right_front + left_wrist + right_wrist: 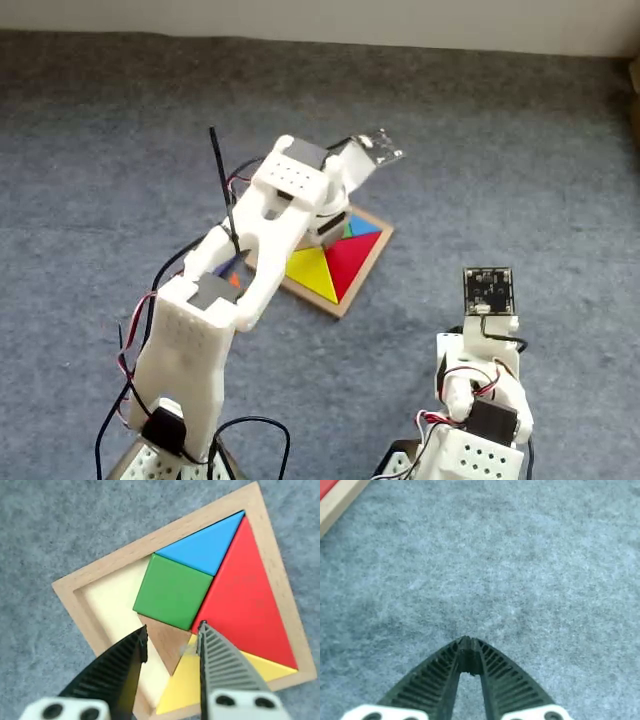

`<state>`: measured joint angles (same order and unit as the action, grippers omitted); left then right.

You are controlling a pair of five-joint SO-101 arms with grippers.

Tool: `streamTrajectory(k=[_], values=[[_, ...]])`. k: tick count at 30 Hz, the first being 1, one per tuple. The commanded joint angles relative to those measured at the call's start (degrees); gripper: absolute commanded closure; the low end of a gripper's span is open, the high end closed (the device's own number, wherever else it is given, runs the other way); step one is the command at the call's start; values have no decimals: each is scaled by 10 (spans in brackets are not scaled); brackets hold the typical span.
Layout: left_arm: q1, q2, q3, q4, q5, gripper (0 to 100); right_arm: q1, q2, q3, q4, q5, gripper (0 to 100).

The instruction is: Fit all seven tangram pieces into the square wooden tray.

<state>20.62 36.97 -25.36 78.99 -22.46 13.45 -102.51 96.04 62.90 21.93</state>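
No legible writing anywhere.
The square wooden tray (pixel 265 540), red triangular piece (pixel 250 600), blue triangular piece (pixel 205 547), green square piece (pixel 172 592), yellow triangular piece (pixel 187 690) and small black circuit board (pixel 488 290) carry no readable text, numbers or signs.

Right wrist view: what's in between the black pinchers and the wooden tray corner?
Just bare grey carpet lies between the right gripper and the corner of the wooden tray. The right wrist view shows that whole stretch.
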Motion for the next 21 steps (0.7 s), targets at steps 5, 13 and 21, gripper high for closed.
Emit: streamTrajectory(k=[5,13,21], values=[[-15,-101,-91,122,30,818,7,-14,56,1,0,989],[-64,-190,-53,219,36,817,7,-14,56,1,0,989],[-119,-246,143,218,33,817,7,-14,56,1,0,989]])
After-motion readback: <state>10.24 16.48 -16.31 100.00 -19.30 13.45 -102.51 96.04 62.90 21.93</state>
